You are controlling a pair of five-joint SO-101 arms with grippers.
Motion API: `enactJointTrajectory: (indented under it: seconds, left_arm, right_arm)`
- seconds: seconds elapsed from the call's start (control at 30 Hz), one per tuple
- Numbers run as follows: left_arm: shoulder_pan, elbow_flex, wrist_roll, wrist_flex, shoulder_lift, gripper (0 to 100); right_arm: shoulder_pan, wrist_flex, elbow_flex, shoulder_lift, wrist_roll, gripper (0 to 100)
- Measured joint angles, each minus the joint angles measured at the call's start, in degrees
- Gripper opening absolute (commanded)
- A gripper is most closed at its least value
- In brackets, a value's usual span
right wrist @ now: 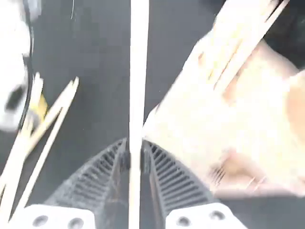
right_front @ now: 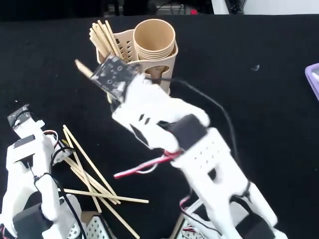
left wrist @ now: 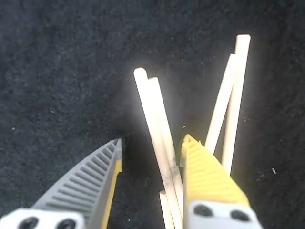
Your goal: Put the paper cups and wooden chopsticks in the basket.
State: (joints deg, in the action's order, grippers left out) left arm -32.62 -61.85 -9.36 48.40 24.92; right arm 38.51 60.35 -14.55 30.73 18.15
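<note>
Wooden chopsticks [right_front: 92,181] are lying scattered on the near left of the table [right_front: 259,124]. Some are sitting between the partly open jaws of the left gripper [left wrist: 152,140], probably lined up for a pick. The right gripper [right wrist: 135,160] is pinching a single chopstick [right wrist: 138,71] just beside the far basket [right_front: 164,69], which is holding stacked paper cups [right_front: 154,37], apparently so it can drop the stick in.

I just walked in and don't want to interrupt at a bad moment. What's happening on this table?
The right gripper is shut on one wooden chopstick and holds it close beside the basket. The basket already contains a stack of paper cups and a bundle of chopsticks. The left gripper is open over the loose chopsticks on the black table, with a pair lying between its jaws. The job looks partly done.
</note>
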Motion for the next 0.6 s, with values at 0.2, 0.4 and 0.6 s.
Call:
enactJointTrajectory:
  seconds: [0.2,0.4,0.6]
  left_arm:
    - [0.0,0.0,0.0,0.0,0.0,20]
    - [0.0,0.0,0.0,0.0,0.0,20]
    - [0.0,0.0,0.0,0.0,0.0,20]
  right_arm:
    - [0.1,-16.8,1.7,0.5,-0.1,1.1]
    - [0.0,-38.7,2.0,-3.5,-0.2,1.1]
    - [-4.6,-54.3,4.3,-13.8,-5.5,1.1]
